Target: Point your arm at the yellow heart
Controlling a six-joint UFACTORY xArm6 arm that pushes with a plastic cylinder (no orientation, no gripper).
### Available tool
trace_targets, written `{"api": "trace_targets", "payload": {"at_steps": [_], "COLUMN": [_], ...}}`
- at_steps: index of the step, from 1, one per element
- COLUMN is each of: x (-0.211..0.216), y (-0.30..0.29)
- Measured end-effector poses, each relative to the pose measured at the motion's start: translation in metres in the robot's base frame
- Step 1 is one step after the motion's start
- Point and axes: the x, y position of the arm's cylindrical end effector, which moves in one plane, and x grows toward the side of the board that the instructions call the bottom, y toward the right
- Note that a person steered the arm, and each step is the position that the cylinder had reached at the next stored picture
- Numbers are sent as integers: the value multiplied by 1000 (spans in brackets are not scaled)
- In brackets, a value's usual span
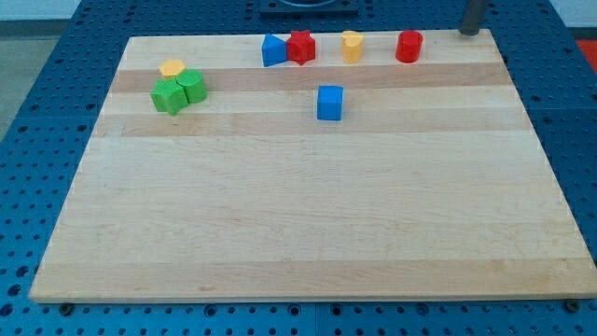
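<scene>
Two yellow blocks are on the wooden board. One (171,68) is at the top left, touching the green blocks just below it. The other (351,46) is in the top row, between the red star and the red cylinder. I cannot tell which of the two is heart-shaped. My tip (468,34) is at the board's top right corner, right of the red cylinder (409,46) and apart from every block. The rod runs out of the view's top.
A blue block (273,50) touches a red star (300,47) at the top middle. A blue cube (329,103) stands alone below them. Two green blocks (169,96) (193,86) sit together at the left. A blue perforated table (37,140) surrounds the board.
</scene>
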Motion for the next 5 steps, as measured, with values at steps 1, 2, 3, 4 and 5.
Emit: {"api": "trace_targets", "payload": {"at_steps": [1,2,3,4,5], "x": [0,0,1,1,3], "y": [-7,-17,-74,-172,-205]}}
